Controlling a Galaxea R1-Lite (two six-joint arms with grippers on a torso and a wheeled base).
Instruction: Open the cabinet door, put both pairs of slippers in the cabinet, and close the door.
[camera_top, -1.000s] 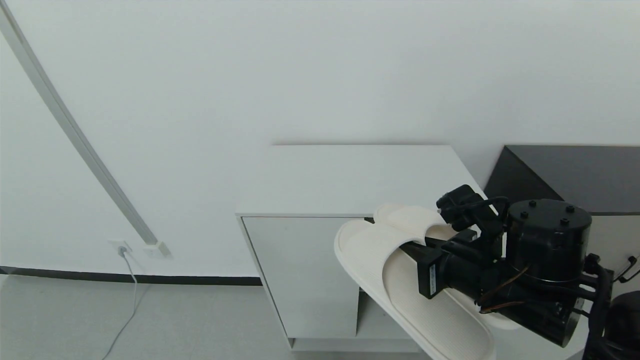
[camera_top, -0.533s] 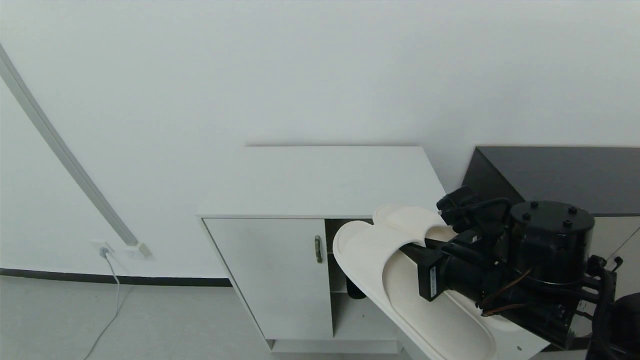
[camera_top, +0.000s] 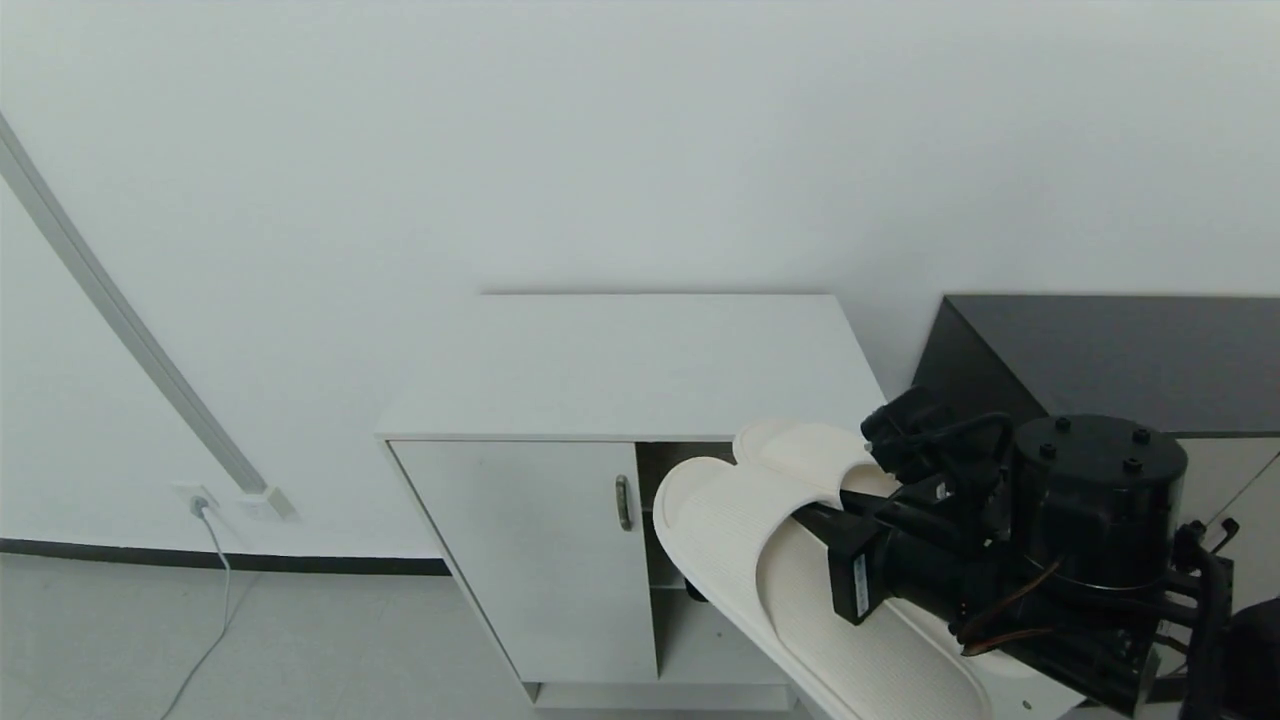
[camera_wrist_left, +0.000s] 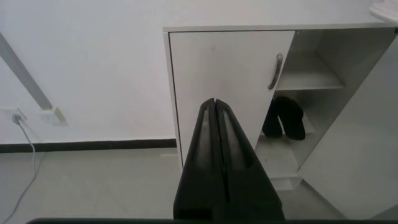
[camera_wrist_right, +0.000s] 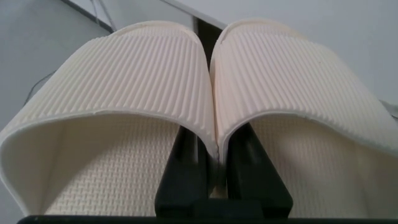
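Head view: right jaws clamp the cream slippers (camera_top: 730, 520) before the open cabinet (camera_top: 620, 370); left jaws pressed together, empty.

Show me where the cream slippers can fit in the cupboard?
The upper shelf of the white cabinet is bare. On the middle shelf, the black slippers reach the front edge; the bottom board below them is free.

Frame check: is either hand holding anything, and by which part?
The right hand holds the pair of cream slippers, one finger inside each, clamped on their touching inner sides. The left hand is shut on nothing.
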